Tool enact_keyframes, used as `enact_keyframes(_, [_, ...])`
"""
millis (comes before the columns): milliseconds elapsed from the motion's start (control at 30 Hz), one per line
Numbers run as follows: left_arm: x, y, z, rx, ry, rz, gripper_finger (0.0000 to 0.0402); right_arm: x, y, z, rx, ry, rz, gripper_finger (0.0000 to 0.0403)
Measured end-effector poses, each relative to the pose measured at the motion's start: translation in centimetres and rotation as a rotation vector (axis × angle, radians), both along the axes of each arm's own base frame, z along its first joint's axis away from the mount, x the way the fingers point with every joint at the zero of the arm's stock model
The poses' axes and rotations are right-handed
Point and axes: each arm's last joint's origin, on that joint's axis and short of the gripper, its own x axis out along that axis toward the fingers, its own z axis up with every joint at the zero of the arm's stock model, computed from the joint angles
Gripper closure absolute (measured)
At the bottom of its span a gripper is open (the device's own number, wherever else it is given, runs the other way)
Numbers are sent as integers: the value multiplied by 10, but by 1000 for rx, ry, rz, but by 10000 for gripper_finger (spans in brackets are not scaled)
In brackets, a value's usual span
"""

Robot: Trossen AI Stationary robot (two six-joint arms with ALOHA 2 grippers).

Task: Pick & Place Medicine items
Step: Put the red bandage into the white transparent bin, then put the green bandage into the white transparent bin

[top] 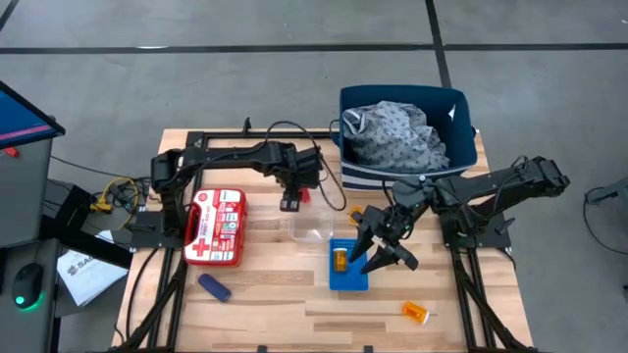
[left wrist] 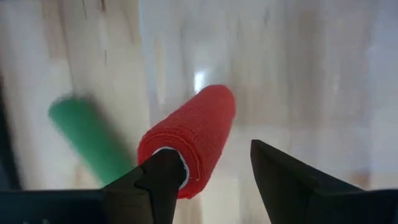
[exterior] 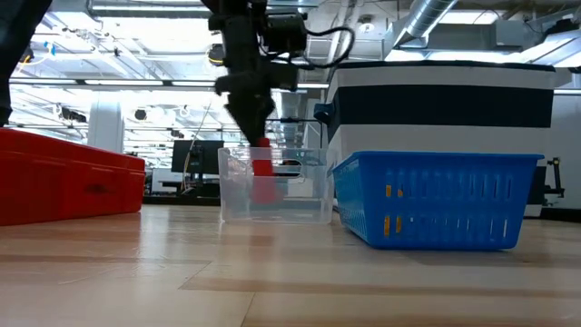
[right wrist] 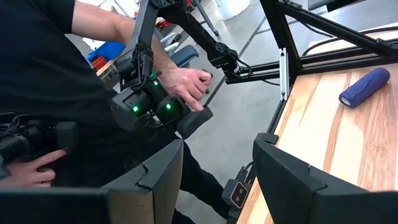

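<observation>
Across the pale wooden desk [top: 265,294] lie a dark-blue tube [top: 214,286] and an orange pill bottle [top: 416,313]. Left gripper [left wrist: 214,171] stands open beside a red tube [left wrist: 191,138] over the clear box [exterior: 275,186]; right gripper [top: 378,250] hangs open above the blue basket [top: 349,277]. Beyond, a person's hand [right wrist: 190,84] grips a control arm.

Red tube [exterior: 263,177] over clear container [exterior: 277,186]

text: none legible | first-aid case [top: 217,227]: white cross sign | paper [top: 83,275]: print unreadable
</observation>
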Motion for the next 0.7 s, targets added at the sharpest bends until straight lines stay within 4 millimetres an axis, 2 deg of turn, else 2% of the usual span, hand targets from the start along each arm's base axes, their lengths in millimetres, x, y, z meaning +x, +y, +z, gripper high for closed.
enact_keyframes(100, [2,4,3,-49,-64,25,220,0,0,0,0,0,0,212])
enact_keyframes(200, [-2,3,7,15,-35,14,220,0,0,0,-4,2,1,212])
enact_keyframes(400, [-6,3,16,23,-55,18,220,0,0,-1,-14,2,3,212])
enact_keyframes(700, [-6,0,17,8,-61,11,267,0,0,-1,-21,-7,8,212])
